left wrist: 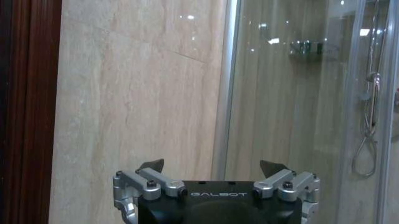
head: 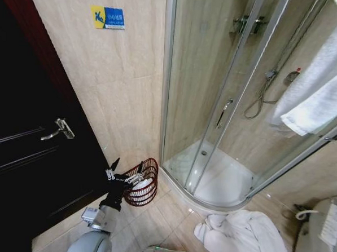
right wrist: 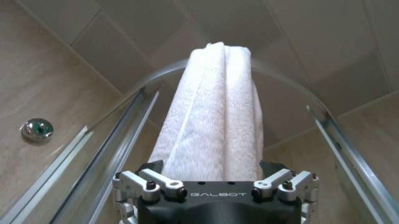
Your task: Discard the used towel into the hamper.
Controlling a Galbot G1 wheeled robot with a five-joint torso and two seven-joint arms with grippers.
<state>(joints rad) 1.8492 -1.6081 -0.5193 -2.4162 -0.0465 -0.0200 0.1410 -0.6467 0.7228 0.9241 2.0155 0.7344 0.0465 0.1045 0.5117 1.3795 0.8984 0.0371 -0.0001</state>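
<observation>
The left pincer (left wrist: 212, 166) has a black body with the white word GALBOT printed on its front. On each side sit 2 silver metal links, each fixed with a dark round screw, and they carry short black pointed fingertips (left wrist: 153, 164). The right pincer (right wrist: 212, 166) has the same black body, white marking and silver links. In the head view the left arm (head: 111, 201) is black near the wrist, then comes a silver joint and a rounded grey shell.

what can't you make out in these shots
- Hamper, head view: the left gripper covers part of its left side, and whether the pale shape inside is a towel is unclear.
- Right gripper, right wrist view: the hanging white towel lies ahead of its open fingers; how far ahead cannot be told.
- Towel on the floor, head view: cut off by the bottom edge.
</observation>
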